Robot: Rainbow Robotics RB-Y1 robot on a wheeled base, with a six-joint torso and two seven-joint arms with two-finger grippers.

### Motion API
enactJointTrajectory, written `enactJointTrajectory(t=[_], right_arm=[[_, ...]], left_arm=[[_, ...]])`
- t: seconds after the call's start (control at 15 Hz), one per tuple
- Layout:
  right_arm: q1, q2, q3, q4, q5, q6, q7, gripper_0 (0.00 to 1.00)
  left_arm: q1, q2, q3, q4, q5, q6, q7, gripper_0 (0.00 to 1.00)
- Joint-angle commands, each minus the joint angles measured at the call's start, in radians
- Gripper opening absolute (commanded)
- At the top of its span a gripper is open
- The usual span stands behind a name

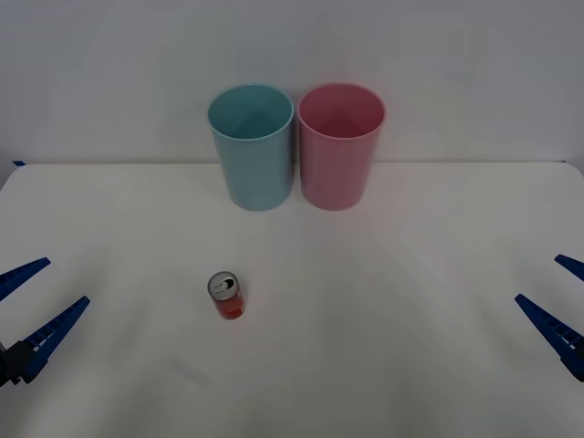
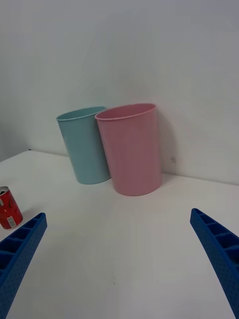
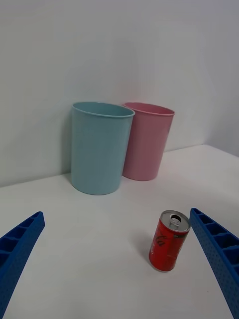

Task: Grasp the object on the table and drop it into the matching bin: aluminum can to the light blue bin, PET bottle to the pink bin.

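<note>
The aluminum can (image 1: pixel 225 296) stands upright on the white table (image 1: pixel 383 328), a little to the left of the middle in the front view and closer to the robot than the two bins. It is small and red, with a silver top and a pull tab, and it is much shorter than the bins. Nothing touches it. The light blue bin (image 1: pixel 253 146) and the pink bin (image 1: pixel 339 144) stand side by side at the far edge of the table, against the pale wall; the blue one is on the left and the pink one on the right, and their walls are just beside each other or touching, I cannot tell which. Both bins are upright with the open mouth up. The left gripper (image 1: pixel 30 307) is raised above the left edge of the table, well apart from the can, and its two blue ribbed fingers (image 1: pixel 55 330) are spread wide and hold nothing. In the left wrist view the can (image 3: pixel 169 240) is near one of the fingers (image 3: pixel 217 251) but does not touch it. The right gripper (image 1: pixel 555 297) is at the right edge of the table, far from the can, with its fingers also wide apart and empty.
</note>
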Motion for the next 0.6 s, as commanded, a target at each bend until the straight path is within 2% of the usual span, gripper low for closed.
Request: enactJointTrajectory(t=[0.07,0.2,0.6], right_arm=[[0.0,0.0,0.0,0.0,0.0,0.0,0.0,1.0],[0.0,0.0,0.0,0.0,0.0,0.0,0.0,1.0],[0.0,0.0,0.0,0.0,0.0,0.0,0.0,1.0]], left_arm=[[0.0,0.0,0.0,0.0,0.0,0.0,0.0,1.0],[-0.015,-0.027,0.003,0.031,0.021,-0.002,-0.006,1.0],[-0.001,-0.021,-0.005,0.034,-0.006,-0.009,-0.025,1.0]])
